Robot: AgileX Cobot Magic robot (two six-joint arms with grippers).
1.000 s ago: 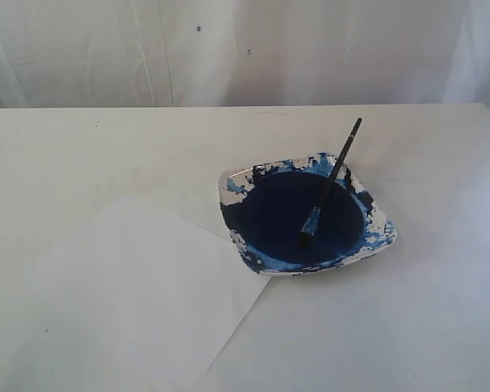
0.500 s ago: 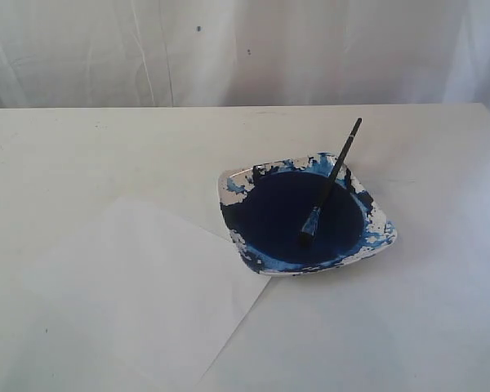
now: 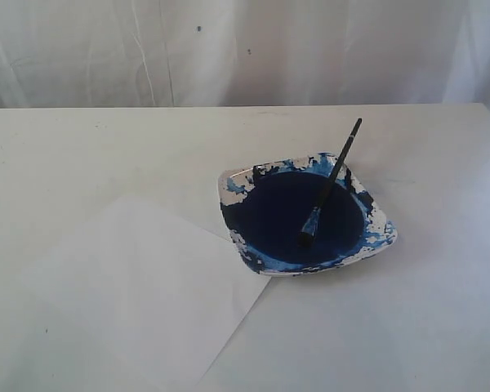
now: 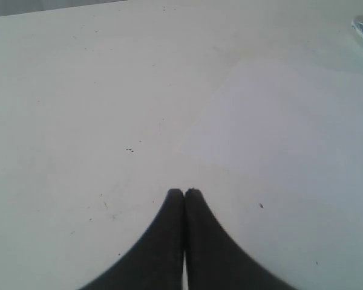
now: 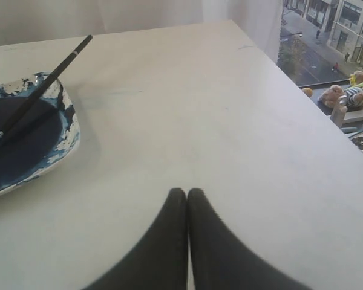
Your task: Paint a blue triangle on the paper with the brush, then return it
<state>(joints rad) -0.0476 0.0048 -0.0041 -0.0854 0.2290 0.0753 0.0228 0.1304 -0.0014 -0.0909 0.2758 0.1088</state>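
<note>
The black-handled brush (image 3: 331, 181) leans in the paint dish (image 3: 376, 222), bristle tip down in the dark blue pool, handle sticking out over the far rim. The same brush (image 5: 39, 86) and dish (image 5: 68, 130) show in the right wrist view. The white paper (image 3: 139, 294) lies plain on the table left of the dish, one corner tucked by the dish; no blue triangle shows on it. The paper (image 4: 290, 139) also fills part of the left wrist view. My left gripper (image 4: 184, 192) is shut and empty above the table. My right gripper (image 5: 187, 192) is shut and empty, away from the dish. Neither gripper appears in the exterior view.
The white table (image 3: 106, 155) runs back to a white curtain (image 3: 229, 49). In the right wrist view the table's edge (image 5: 302, 103) drops off beside a window with a street and stuffed toys (image 5: 345, 93) beyond it.
</note>
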